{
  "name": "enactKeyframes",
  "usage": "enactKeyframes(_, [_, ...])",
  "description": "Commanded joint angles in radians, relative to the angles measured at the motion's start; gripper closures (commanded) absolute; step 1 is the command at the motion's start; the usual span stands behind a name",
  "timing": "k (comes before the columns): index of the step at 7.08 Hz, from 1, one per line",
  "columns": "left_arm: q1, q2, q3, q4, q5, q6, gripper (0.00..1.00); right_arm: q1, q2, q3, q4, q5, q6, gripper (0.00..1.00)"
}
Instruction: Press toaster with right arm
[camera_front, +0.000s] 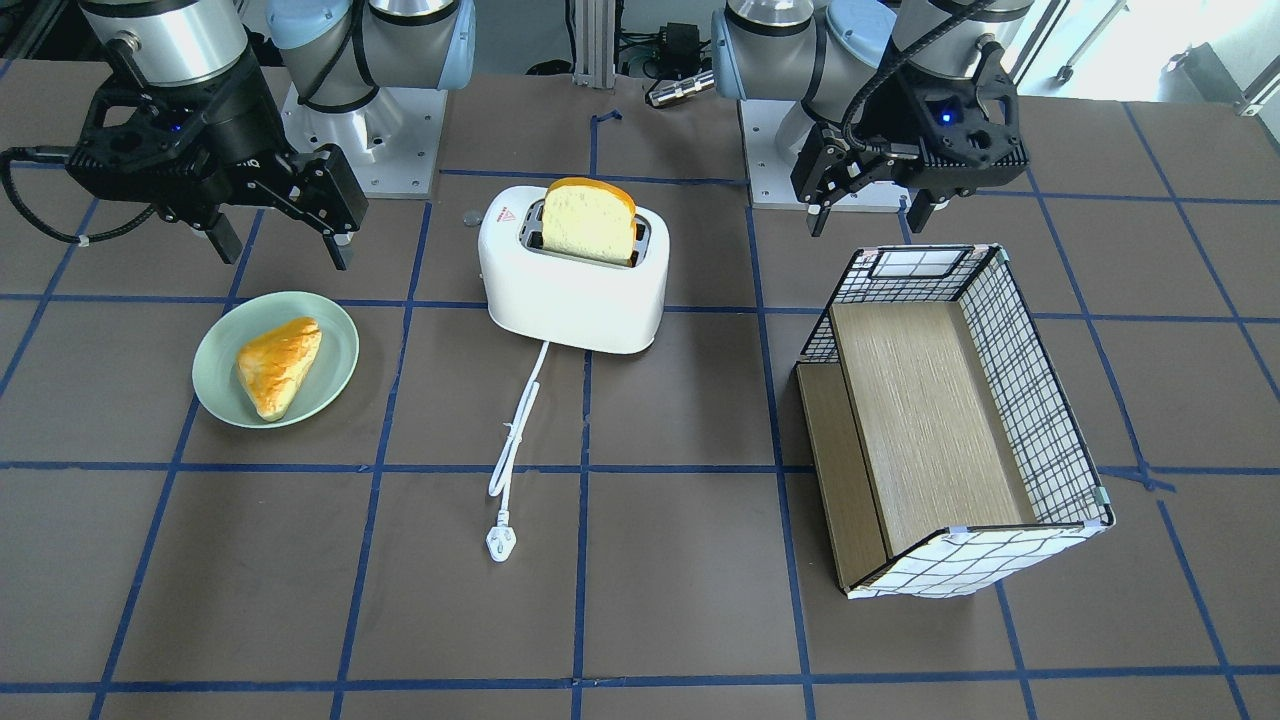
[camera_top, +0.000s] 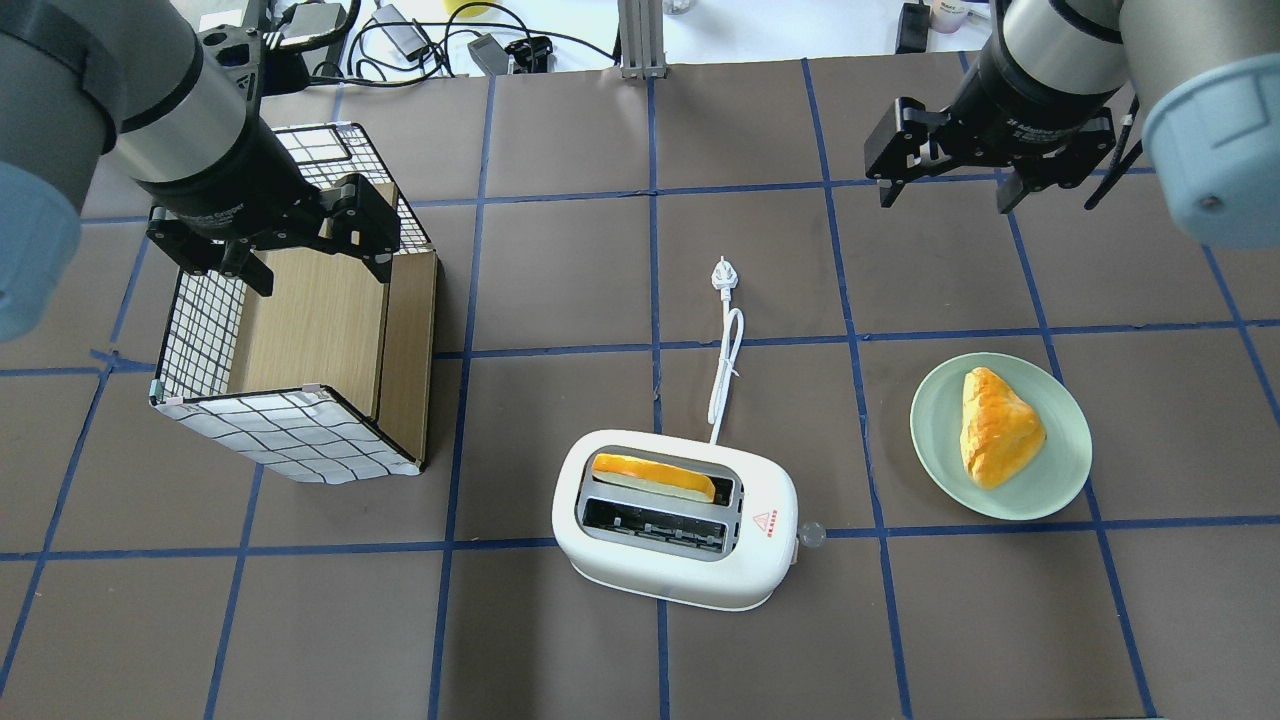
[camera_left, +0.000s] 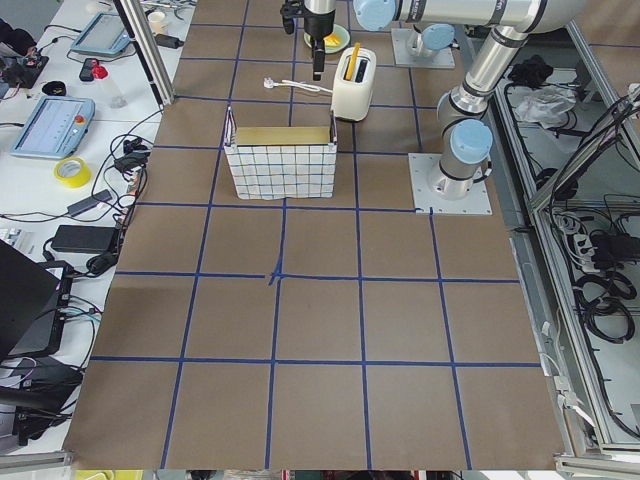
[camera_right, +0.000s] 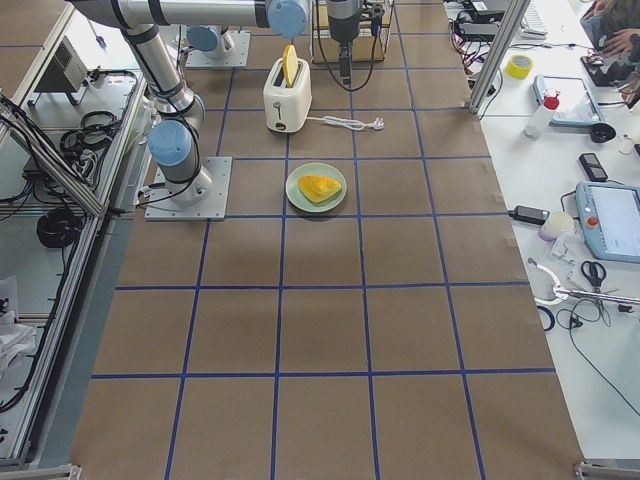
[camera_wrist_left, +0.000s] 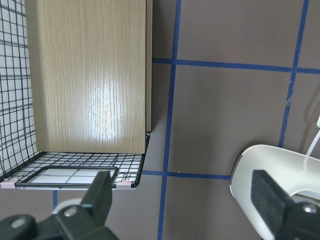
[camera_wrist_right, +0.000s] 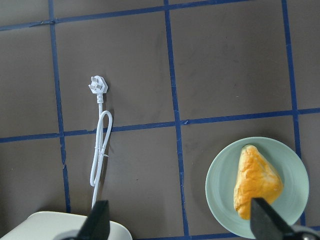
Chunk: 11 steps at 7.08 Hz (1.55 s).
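both black two-finger grippers hang with fingers spread: right gripper (camera_top: 944, 202) beyond the pale-green round plate (camera_top: 1062, 482), left gripper (camera_top: 320, 277) over the grid-patterned wire basket (camera_top: 290, 432). white rounded plastic toaster (camera_top: 680, 572) stands between basket and plate, well apart from both grippers, holding a yellow-crusted bread slice (camera_top: 655, 478).

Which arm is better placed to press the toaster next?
Right. The toaster has its lever knob on the end nearer the right gripper; the left gripper hangs near the basket, past the other end.

The right arm (camera_top: 1060, 50) hangs in the air with its wrist pointing down. The right tool (camera_top: 945, 198) has its two fingers spread wide apart and grips nothing. The left arm (camera_top: 190, 110) is in a similar pose, wrist down, and the left tool (camera_top: 320, 275) also has its fingers wide apart and is empty.
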<state>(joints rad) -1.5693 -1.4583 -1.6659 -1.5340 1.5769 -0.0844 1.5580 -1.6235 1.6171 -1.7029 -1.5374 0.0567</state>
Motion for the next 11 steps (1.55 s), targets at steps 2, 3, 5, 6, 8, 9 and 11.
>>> enactKeyframes(2, [0.000, 0.000, 0.000, 0.000, 0.000, 0.000, 0.00, 0.001, 0.080, -0.143, 0.172, -0.030, -0.110, 0.00])
enactKeyframes(3, [0.000, 0.000, 0.000, 0.000, 0.000, 0.000, 0.00, 0.002, 0.086, -0.151, 0.174, -0.047, -0.165, 0.00])
enactKeyframes(5, [0.000, 0.000, 0.000, 0.000, 0.000, 0.000, 0.00, 0.002, 0.089, -0.152, 0.175, -0.073, -0.176, 0.00])
enactKeyframes(6, [0.000, 0.000, 0.000, 0.000, 0.000, 0.000, 0.00, 0.001, 0.093, -0.152, 0.181, -0.073, -0.176, 0.00])
enactKeyframes(8, [0.000, 0.000, 0.000, 0.000, 0.000, 0.000, 0.00, -0.001, 0.085, -0.136, 0.168, -0.069, -0.160, 0.00])
enactKeyframes(9, [0.000, 0.000, 0.000, 0.000, 0.000, 0.000, 0.00, -0.001, 0.085, -0.123, 0.117, -0.073, -0.158, 0.00])
enactKeyframes(11, [0.000, 0.001, 0.000, 0.000, 0.000, 0.000, 0.00, -0.001, 0.077, -0.095, 0.056, -0.067, -0.121, 0.00])
